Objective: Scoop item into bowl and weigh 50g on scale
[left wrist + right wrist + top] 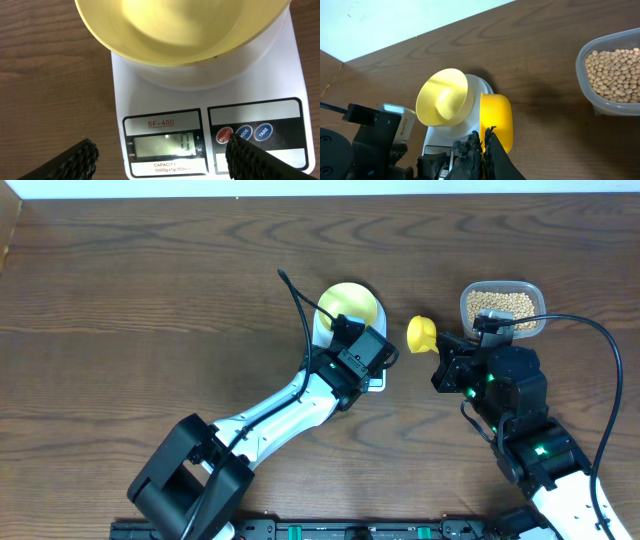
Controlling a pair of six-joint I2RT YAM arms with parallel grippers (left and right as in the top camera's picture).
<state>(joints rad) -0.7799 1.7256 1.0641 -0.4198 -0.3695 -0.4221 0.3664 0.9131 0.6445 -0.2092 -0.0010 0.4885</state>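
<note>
Bowl (350,305) empty, seated on scale (165,97). Left gripper (162,157) spread over scale buttons. Right gripper (482,145) pinching yellow scoop (496,117), between bowl and tub (600,106). Beans (615,70) seen only in tub. Scooping and weighing not yet done.

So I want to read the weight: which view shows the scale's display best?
Left wrist: the display faces the camera close up, though its digits are faint. Overhead, the left arm covers that end of the scale. The right wrist view shows mainly the scale's white body under the bowl.
</note>
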